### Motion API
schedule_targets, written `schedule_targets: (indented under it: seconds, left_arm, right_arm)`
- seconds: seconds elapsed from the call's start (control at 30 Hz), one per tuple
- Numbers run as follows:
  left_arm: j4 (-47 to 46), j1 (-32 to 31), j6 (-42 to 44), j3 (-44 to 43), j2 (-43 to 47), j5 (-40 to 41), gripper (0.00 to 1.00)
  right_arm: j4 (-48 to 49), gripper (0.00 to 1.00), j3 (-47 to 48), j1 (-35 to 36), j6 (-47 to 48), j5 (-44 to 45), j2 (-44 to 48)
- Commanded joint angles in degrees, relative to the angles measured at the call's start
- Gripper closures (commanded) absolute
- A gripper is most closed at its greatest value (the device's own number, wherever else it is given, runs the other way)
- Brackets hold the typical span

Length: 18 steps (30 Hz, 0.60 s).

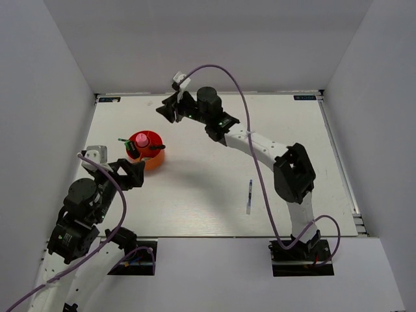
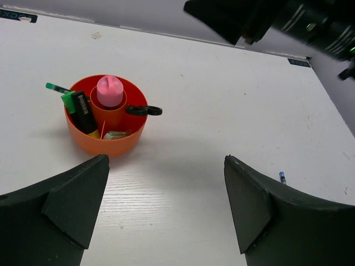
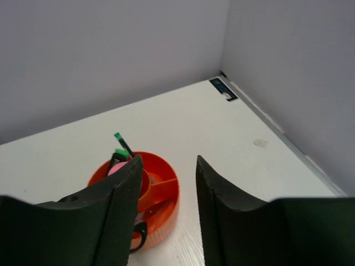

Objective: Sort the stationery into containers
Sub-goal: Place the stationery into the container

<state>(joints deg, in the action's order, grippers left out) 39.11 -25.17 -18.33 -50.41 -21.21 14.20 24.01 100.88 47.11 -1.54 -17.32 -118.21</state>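
The round red-orange organiser [image 1: 151,153] stands left of centre on the white table. It holds a pink-capped glue stick [image 2: 110,90] in its middle tube, a black highlighter with a green cap [image 2: 79,110], a thin green-tipped pen [image 2: 57,87], a pale-green cap [image 2: 114,134] and black-handled scissors [image 2: 144,110] whose handle hangs over the rim. A thin pen [image 1: 249,195] lies alone on the table to the right. My left gripper [image 1: 134,173] is open and empty just near of the organiser. My right gripper [image 1: 170,108] is open and empty, raised behind the organiser.
White walls close in the table [image 1: 214,201] on the left, back and right. The right arm [image 1: 260,146] stretches diagonally over the table's middle and back. A small scrap or mark [image 3: 259,143] lies near the back left corner.
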Motion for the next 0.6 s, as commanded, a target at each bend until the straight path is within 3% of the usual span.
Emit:
schedule_targets:
  seconds: [0.0, 0.03, 0.07, 0.17, 0.2, 0.3, 0.33, 0.4, 0.43, 0.47, 0.5, 0.57]
  left_arm:
    - [2.81, 0.38, -1.0, -0.04, 1.43, 0.39, 0.05]
    - [3.51, 0.3, -0.92, -0.21, 1.61, 0.39, 0.05]
    - [4.3, 0.38, -0.92, -0.3, 1.7, 0.39, 0.07]
    - [6.49, 0.3, -0.48, 0.14, 2.14, 0.22, 0.24]
    - [7.02, 0.38, -0.22, 0.23, 2.05, 0.48, 0.5]
    - [8.26, 0.38, 0.57, 1.8, 1.61, 1.18, 0.97]
    - [8.7, 0.38, 1.1, 1.9, 0.92, 1.27, 0.99]
    - [8.96, 0.38, 1.36, 3.73, 0.3, 1.27, 0.96]
    - [9.14, 0.38, 1.89, 4.27, -0.4, 1.27, 0.68]
    - [9.05, 0.38, 1.89, 6.01, -0.67, 1.27, 0.48]
    - [9.23, 0.38, 2.07, 6.64, -0.85, 1.36, 0.19]
    - [8.7, 0.3, 2.68, 9.09, -1.9, 1.27, 0.1]
  right_arm:
    - [-18.88, 0.55, 3.0, -0.61, 6.46, 8.61, 1.76]
    - [-22.31, 0.59, 6.57, -0.97, 6.38, 13.14, 1.58]
    - [-29.21, 0.71, 7.65, -1.32, 6.29, 14.23, 1.67]
    - [-43.49, 1.0, 9.86, -4.21, 5.15, 17.14, 3.24]
    - [-48.57, 1.0, 10.21, -4.66, 4.88, 16.88, 3.6]
    - [-64.71, 1.0, 8.9, -7.03, 1.9, 18.12, 5.53]
    - [-66.62, 1.0, 7.15, -7.64, -0.46, 18.29, 6.67]
    - [-69.43, 1.0, 1.27, -9.49, -1.62, 18.47, 10.95]
    - [-69.88, 0.88, -5.36, -10.19, -1.01, 18.38, 12.2]
    - [-70.24, 0.79, -7.17, -10.81, -1.01, 18.99, 13.26]
    - [-71.02, 0.72, -8.67, -11.51, -1.01, 19.34, 15.71]
    - [-72.87, 0.72, -13.41, -13.18, -1.01, 19.69, 16.78]
